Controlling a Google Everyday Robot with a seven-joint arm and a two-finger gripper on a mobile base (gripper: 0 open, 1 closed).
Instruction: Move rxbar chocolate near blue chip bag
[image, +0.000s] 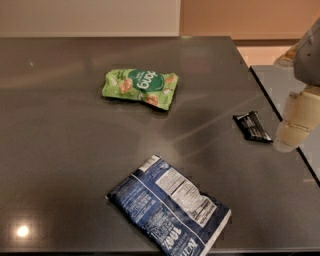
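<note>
The rxbar chocolate (253, 126) is a small shiny black wrapper lying flat near the right edge of the dark table (60, 130). The blue chip bag (169, 205) is a large crinkled navy bag with a white nutrition panel, lying at the front middle of the table, well apart from the bar. My gripper (295, 125) shows as cream-coloured blocks at the right edge of the view, just right of the bar and above the table's right edge. It holds nothing that I can see.
A green snack bag (140, 88) lies toward the back middle of the table. The table's right edge runs diagonally past the bar, with a second grey surface (280, 85) beyond it. A pale wall stands behind the table.
</note>
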